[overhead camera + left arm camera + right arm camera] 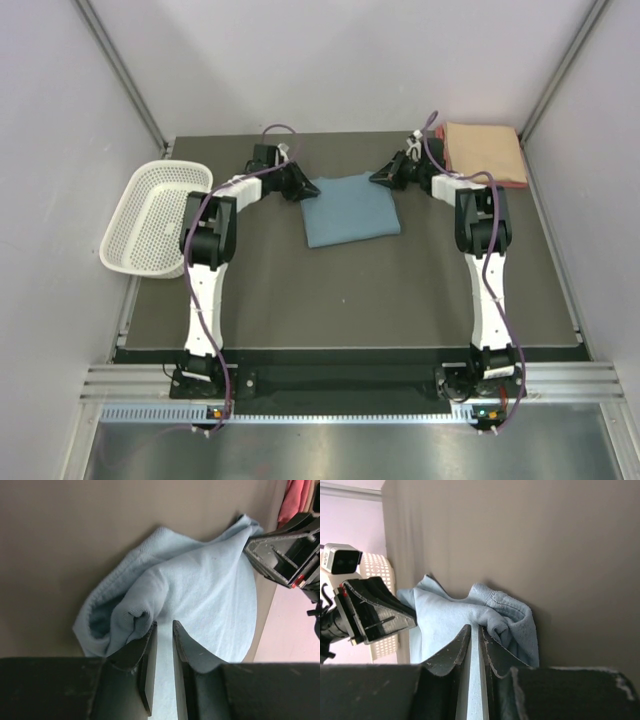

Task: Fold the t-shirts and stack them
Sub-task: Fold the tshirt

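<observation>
Lying on the far half of the desk [340, 300], about midway between left and right, a blue-grey t-shirt [350, 208] is seen folded into a rough rectangle. Its far left corner is met by the left tool [304, 187] and its far right corner by the right tool [379, 178], both arms being stretched far and turned inward toward each other.

From the left wrist, the left tool [164, 625] is shown with its fingers [146, 652] drawn close, a narrow slit left between them, and a bunched fold of the blue-grey t-shirt [200, 595] is pinched there and lifted off the desk [75, 540]. The right tool [280, 555] is visible at the opposite corner of the cloth.

From the right wrist, the right tool [475, 628] is shown nearly pressed together on a rolled hem of the blue-grey t-shirt [445, 615], with the left tool [375, 612] seen across the cloth.

A peach t-shirt [485, 152] is laid flat at the far right corner of the desk, and a pink-red t-shirt [508, 184] is glimpsed beneath its near edge. A white mesh basket [150, 220] is placed at the left edge, partly overhanging it, well apart from the shirts.
</observation>
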`<control>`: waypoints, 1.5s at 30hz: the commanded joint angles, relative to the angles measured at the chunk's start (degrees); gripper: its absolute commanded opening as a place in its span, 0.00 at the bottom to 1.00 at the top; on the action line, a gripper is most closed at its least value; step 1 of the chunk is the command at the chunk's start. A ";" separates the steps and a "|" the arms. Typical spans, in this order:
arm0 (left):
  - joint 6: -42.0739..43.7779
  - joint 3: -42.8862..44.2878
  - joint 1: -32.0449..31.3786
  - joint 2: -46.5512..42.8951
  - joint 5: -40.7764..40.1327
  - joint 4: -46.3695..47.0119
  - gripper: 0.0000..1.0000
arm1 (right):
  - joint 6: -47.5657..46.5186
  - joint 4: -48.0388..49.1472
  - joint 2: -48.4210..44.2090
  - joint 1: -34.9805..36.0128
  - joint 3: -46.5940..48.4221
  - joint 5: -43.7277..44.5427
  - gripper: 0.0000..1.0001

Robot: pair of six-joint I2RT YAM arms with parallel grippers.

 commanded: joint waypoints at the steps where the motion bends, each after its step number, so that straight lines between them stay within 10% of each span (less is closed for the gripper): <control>1: 1.36 0.63 2.32 1.50 -2.73 4.69 0.24 | 0.22 5.07 3.23 -2.17 0.61 5.27 0.13; 25: 7.33 9.32 4.52 7.82 -10.55 1.98 0.24 | 12.09 11.41 9.82 -2.26 7.72 14.23 0.23; 37: 10.23 20.14 4.61 2.65 -11.25 -11.99 0.38 | 1.91 -7.74 4.74 -2.43 21.00 11.42 0.29; 45: 9.01 11.28 4.43 -7.10 -7.04 -17.10 0.50 | -12.24 -26.29 -7.56 -2.69 16.71 11.33 0.64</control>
